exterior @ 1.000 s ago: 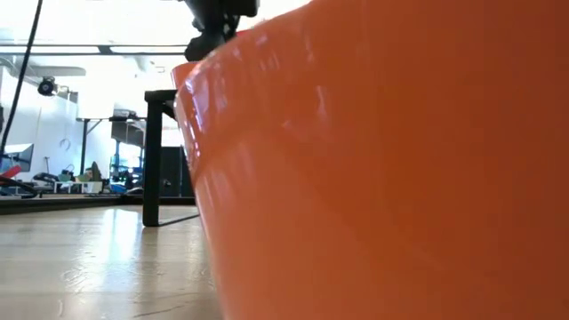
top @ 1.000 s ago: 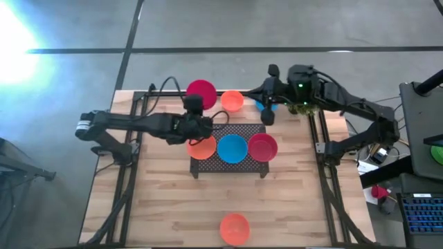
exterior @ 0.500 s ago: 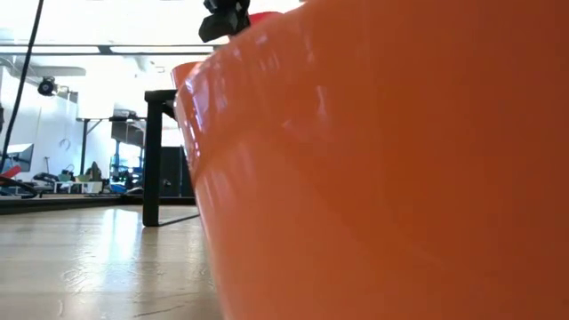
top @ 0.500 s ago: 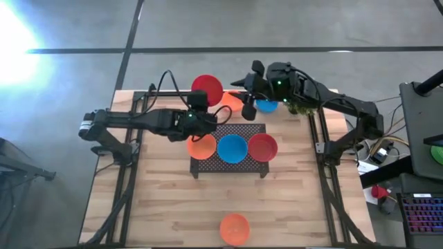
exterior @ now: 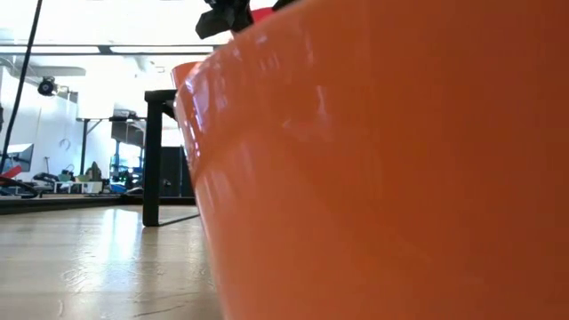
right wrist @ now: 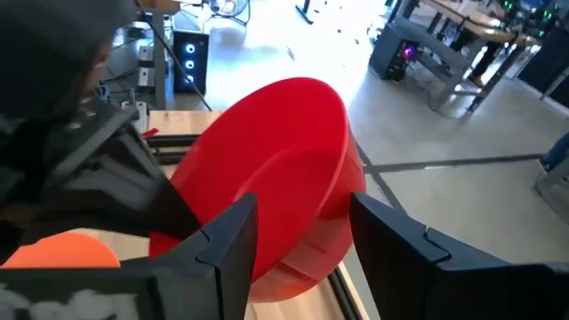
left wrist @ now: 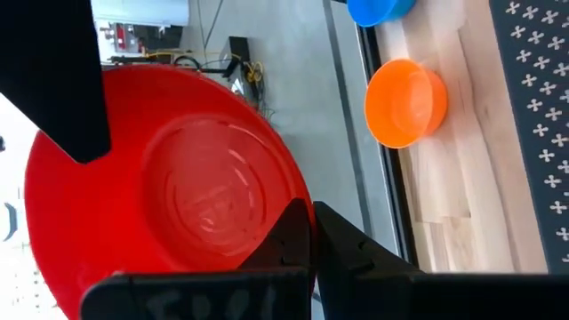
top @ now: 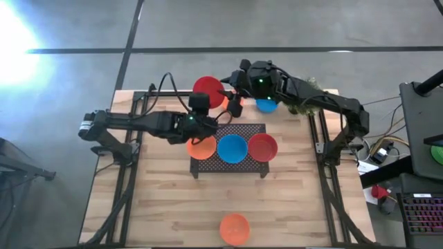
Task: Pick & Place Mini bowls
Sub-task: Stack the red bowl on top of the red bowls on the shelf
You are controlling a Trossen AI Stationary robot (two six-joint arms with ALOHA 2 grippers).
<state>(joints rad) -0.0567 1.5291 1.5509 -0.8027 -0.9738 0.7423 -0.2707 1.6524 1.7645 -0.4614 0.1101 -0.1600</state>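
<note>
Swinging further left since a moment ago, the right gripper [top: 234,105], fingers apart, nears the red bowl [top: 208,89] pinched by the left gripper [top: 203,111] above the table's far edge; it should straddle the rim squarely before closing

Two dark jointed arms; black cable loops above left arm [top: 138,123]; green indicator light on right arm [top: 304,104].

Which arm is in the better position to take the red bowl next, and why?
The right. Its open gripper already faces the red bowl, which the left gripper holds by the rim, so it probably only needs to close.
</note>
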